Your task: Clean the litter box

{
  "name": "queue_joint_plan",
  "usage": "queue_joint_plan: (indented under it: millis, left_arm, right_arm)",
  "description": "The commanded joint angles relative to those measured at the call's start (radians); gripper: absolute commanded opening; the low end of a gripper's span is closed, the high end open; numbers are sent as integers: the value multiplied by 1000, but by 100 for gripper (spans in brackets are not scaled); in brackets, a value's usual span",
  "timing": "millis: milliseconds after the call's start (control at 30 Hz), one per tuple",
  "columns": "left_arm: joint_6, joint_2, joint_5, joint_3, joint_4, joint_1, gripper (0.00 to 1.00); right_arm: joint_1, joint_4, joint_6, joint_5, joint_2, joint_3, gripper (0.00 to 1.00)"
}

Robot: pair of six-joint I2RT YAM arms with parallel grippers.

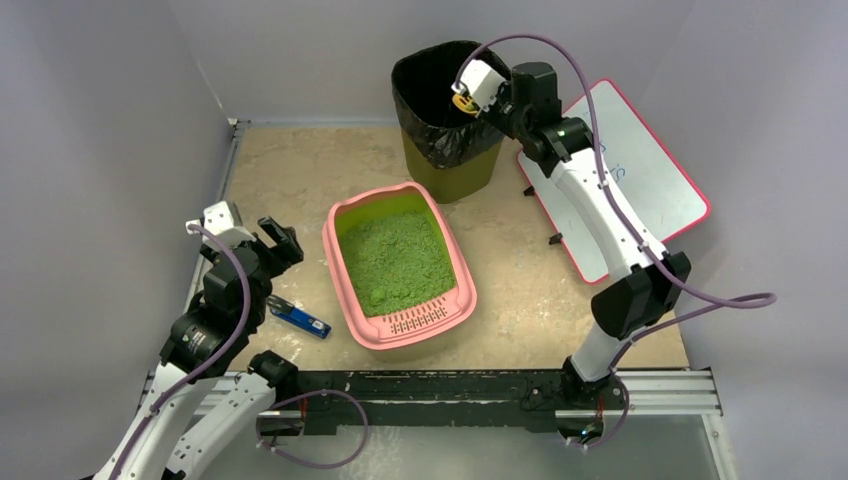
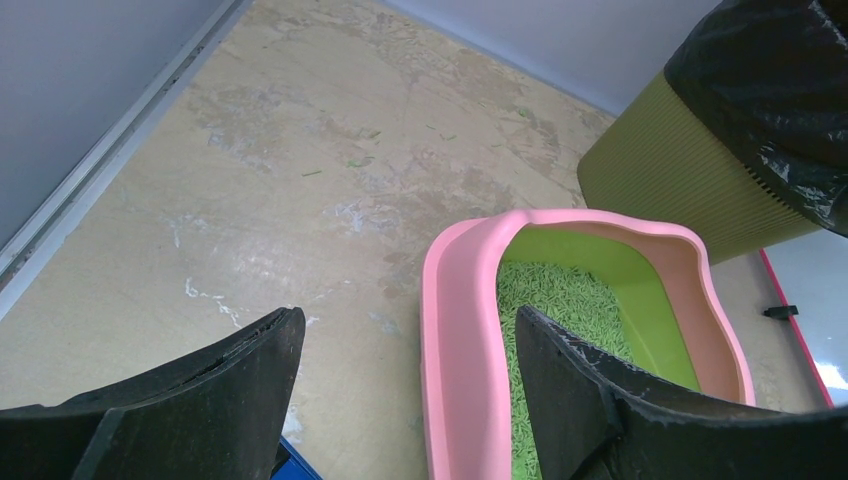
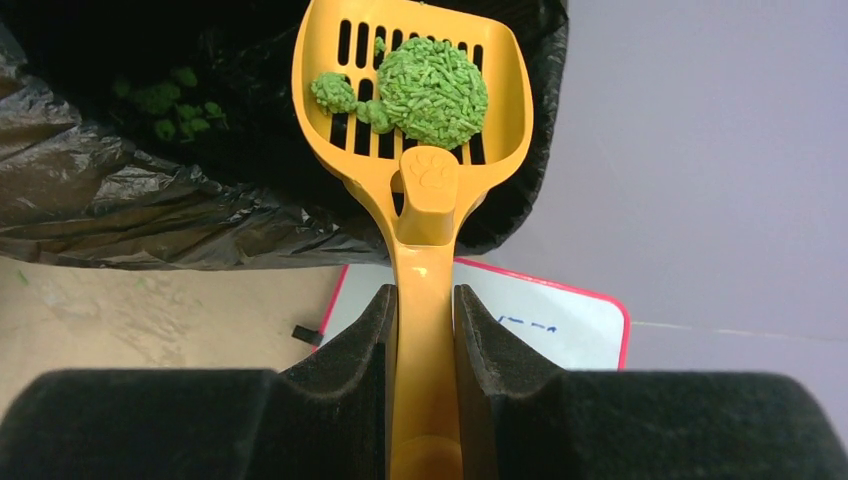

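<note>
The right hand [image 3: 424, 300] is closed narrow on the stem of an orange litter scoop [image 3: 425, 230], a finger pressed against each side of the handle. It holds the scoop out over the mouth of the olive bin [image 1: 452, 178], which is lined with a black bag [image 3: 120, 200] and stands at the far edge of the bench [image 1: 290, 170], about midway along it. A round clump of green pellets [image 3: 432, 90] lies on the scoop's slotted blade, with a smaller lump just beside it, and a few more green bits lie down inside the bag. The only mark on the scoop is a small raised paw print [image 3: 432, 170] where the handle meets the blade. The left hand [image 2: 405, 330] hangs wide open and empty near the left edge, touching nothing, its fingers pointing toward the far wall, past the left side of the litter box [image 1: 345, 270]. That pink tray sits in the middle of the bench, its grated lip toward the near edge, filled with green litter [image 1: 395, 260]. A small blue object [image 1: 298, 318] lies between it and the left arm. A red-rimmed whiteboard [image 1: 640, 170] lies by the right edge; its faint blue writing is too small to read.
</note>
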Motion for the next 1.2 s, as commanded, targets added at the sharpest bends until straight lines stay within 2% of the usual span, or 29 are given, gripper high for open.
queue_joint_plan:
  millis: [0,500,700,933,1167]
  left_arm:
    - [13,-4,7,-5,44,2,77]
    - [13,17,6,-6,44,2,77]
    - [12,29,2,-4,42,2,77]
    - [13,20,-4,-7,48,2,77]
    - [15,21,-3,-4,48,2,77]
  right_arm:
    - [-3,-13,-120,-27,10,69,0]
    - [-4,-29,-449,-21,37,53,0]
    - [-4,-10,-532,-17,51,56,0]
    - [-4,69,-624,2,48,37,0]
    - [-4,247,-803,-23,-34,-59,0]
